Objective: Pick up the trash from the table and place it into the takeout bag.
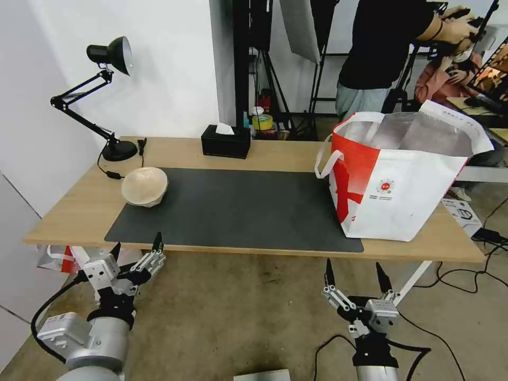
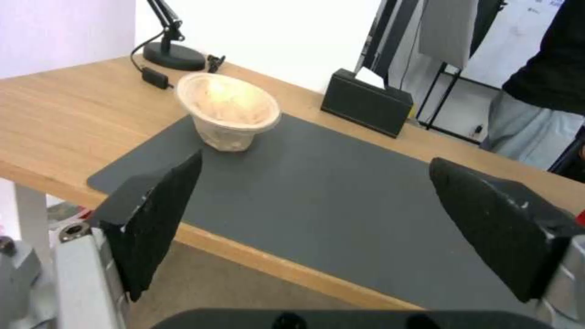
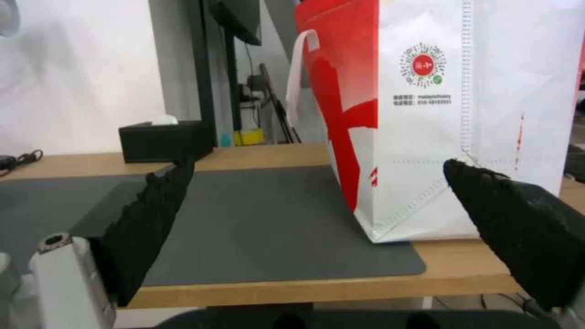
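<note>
On the table (image 1: 79,211), at the right end w/ its near corner on the dark mat (image 1: 238,211), stands the bag (image 1: 402,196), upright, mouth open, silver lining showing; contents can't be made out from the head view. One white strap (image 1: 324,159) loops off its red side, a small round logo (image 1: 385,187) on the white face. At the mat's far-left corner, a beige pulp bowl (image 1: 144,186) sits upright, resting partly on mat, partly on bare wood; in the left wrist view its mouth (image 2: 228,101) faces up & toward the camera, nothing visible inside. Behind it, a black lamp (image 1: 108,95) at the back-left w/ cord trailing; a black tissue box (image 1: 226,141) at the back edge, mid-table, a white tissue poking out. Left gripper (image 1: 136,245) hangs above & in front of the table's near edge, fingers (image 2: 160,219) spread wide, holding nothing, the bowl ahead of it & well apart, up on the tabletop. Right gripper (image 1: 354,272) likewise raised, off the near edge, jaws wide, empty, fingers (image 3: 146,214) framing the mat & the bag's lower corner (image 3: 372,235); the bag stands ahead of it & slightly to its right, not touched.
</note>
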